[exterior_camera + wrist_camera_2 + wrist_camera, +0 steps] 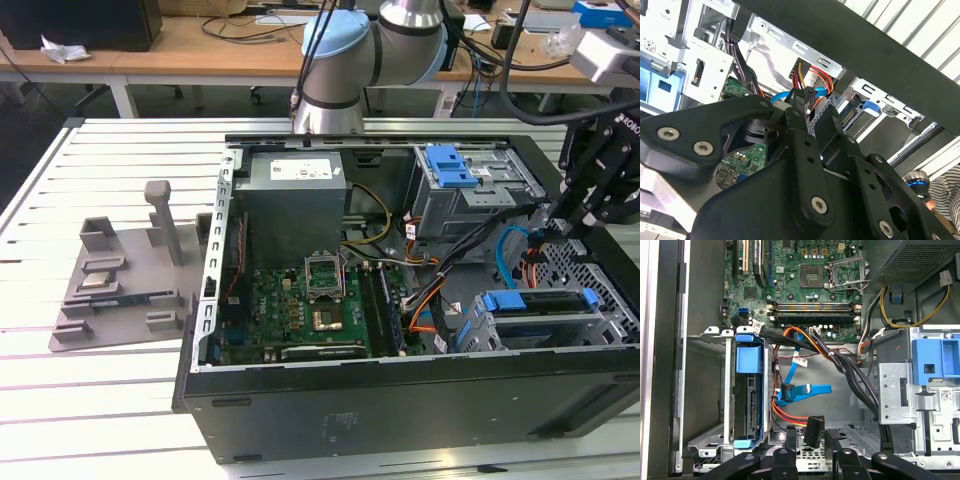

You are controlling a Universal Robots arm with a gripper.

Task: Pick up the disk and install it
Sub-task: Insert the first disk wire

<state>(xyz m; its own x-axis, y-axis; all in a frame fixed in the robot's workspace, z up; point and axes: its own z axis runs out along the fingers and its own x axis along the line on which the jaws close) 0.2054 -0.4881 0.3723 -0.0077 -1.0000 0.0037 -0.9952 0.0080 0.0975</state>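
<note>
Jaws around black connector [813,432] near disk [747,405]

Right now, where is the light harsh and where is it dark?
Exterior view: the white slatted table is bright, the computer case has a nearly black outer wall. Second wrist view: the end effector is a dark mass against the table's washed-out slats. First wrist view: even light on the motherboard; the disk sits shaded in its cage.
</note>
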